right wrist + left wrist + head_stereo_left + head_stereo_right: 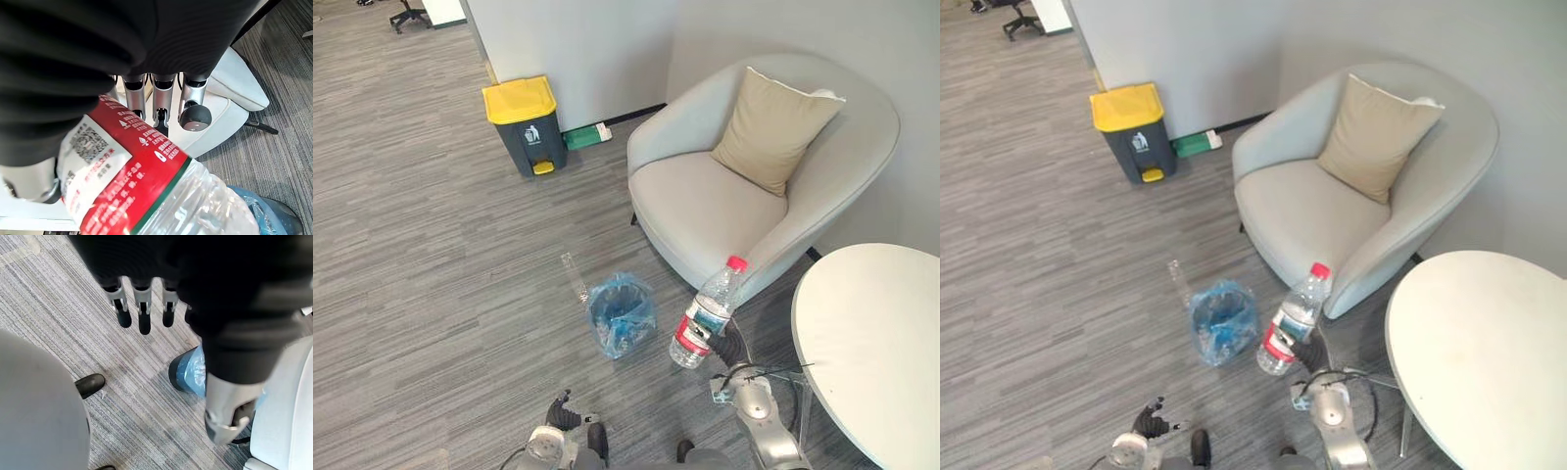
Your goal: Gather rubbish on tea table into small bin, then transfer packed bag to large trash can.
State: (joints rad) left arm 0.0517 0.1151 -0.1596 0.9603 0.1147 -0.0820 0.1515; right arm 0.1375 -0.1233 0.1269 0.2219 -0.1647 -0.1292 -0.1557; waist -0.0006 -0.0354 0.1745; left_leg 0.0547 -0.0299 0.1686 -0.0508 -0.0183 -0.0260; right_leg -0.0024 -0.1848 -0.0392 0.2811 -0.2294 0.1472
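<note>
A clear plastic water bottle (708, 315) with a red cap and red label hangs tilted over the floor, between the small bin and the table. My right hand (732, 345) is shut on its lower part, and in the right wrist view the fingers (156, 100) curl round the label (122, 171). The small bin (622, 315), lined with a blue bag, stands on the carpet just left of the bottle. A grey large trash can (524, 122) with a yellow lid stands by the far wall. My left hand (564, 415) hangs low with straight fingers (142, 308) and holds nothing.
A white round table (871, 343) is at the right. A grey armchair (705, 201) with a beige cushion (773, 127) stands behind the bin. A clear strip (575, 276) lies on the carpet left of the bin. A green box (585, 136) lies by the wall.
</note>
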